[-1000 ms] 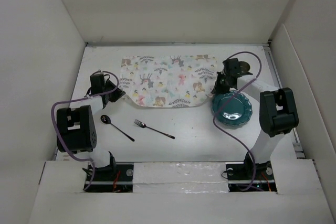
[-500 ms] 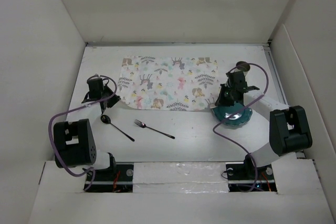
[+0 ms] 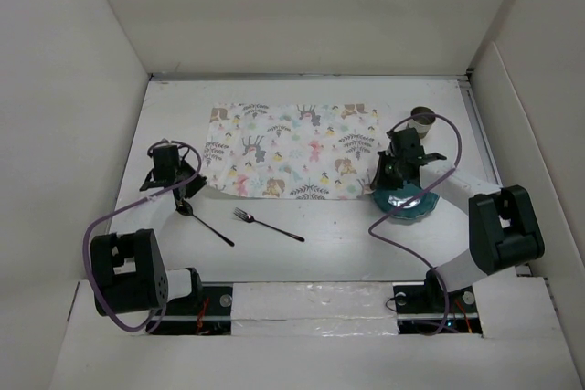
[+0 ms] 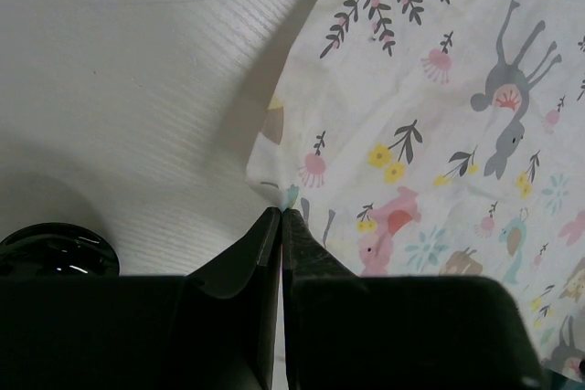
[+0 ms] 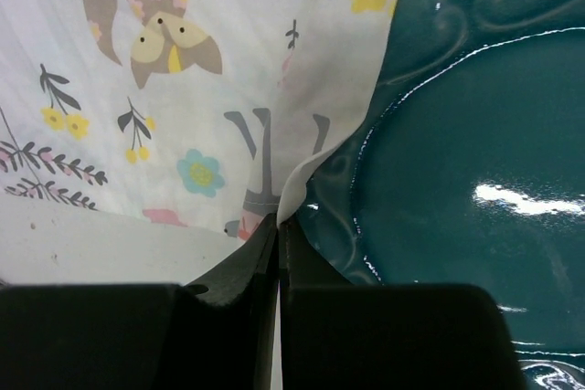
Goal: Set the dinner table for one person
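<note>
A floral cloth placemat (image 3: 292,149) lies on the white dinner table (image 3: 311,230). My left gripper (image 3: 195,185) is shut on its near left corner (image 4: 291,194). My right gripper (image 3: 382,180) is shut on its near right corner (image 5: 288,203), and that corner lies over the rim of a teal plate (image 3: 409,200), which also shows in the right wrist view (image 5: 466,162). A black spoon (image 3: 203,223) and a black fork (image 3: 267,225) lie on the table in front of the placemat. The spoon's bowl shows in the left wrist view (image 4: 55,248).
A small metal cup (image 3: 421,118) stands at the far right behind my right gripper. White walls close the table on the left, back and right. Purple cables loop off both arms.
Both grippers have pulled the placemat toward the near edge, each on a corner. My left gripper moved near to the spoon. My right gripper now stands over the plate's far rim.
</note>
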`<action>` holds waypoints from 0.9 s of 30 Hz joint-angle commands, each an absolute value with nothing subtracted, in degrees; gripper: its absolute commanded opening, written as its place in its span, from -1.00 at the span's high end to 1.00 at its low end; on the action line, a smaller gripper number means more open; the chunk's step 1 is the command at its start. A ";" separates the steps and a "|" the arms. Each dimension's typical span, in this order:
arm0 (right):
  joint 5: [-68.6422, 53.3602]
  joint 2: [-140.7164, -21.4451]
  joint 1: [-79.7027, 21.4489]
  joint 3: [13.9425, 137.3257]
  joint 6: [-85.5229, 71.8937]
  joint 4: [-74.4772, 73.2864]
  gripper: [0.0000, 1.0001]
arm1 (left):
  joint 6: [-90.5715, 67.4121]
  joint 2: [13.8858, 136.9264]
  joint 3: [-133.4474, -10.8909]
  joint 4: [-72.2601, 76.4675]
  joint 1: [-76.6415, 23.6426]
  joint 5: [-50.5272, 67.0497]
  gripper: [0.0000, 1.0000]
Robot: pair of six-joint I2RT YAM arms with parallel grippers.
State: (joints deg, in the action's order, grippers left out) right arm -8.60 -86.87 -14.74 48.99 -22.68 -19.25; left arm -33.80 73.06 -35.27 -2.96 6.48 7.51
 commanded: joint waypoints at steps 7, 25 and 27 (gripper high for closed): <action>-3.78 -82.88 -13.97 51.41 -23.03 -22.84 0.25 | -34.72 70.84 -35.95 -5.54 6.68 4.57 0.44; -4.92 -57.30 17.65 37.36 -37.62 -33.84 -0.37 | -31.73 68.90 -59.93 -4.57 -21.34 4.57 0.15; -6.49 -57.65 19.41 35.61 -37.36 -32.35 -0.38 | -31.82 69.52 -60.73 -2.91 -25.03 5.88 0.15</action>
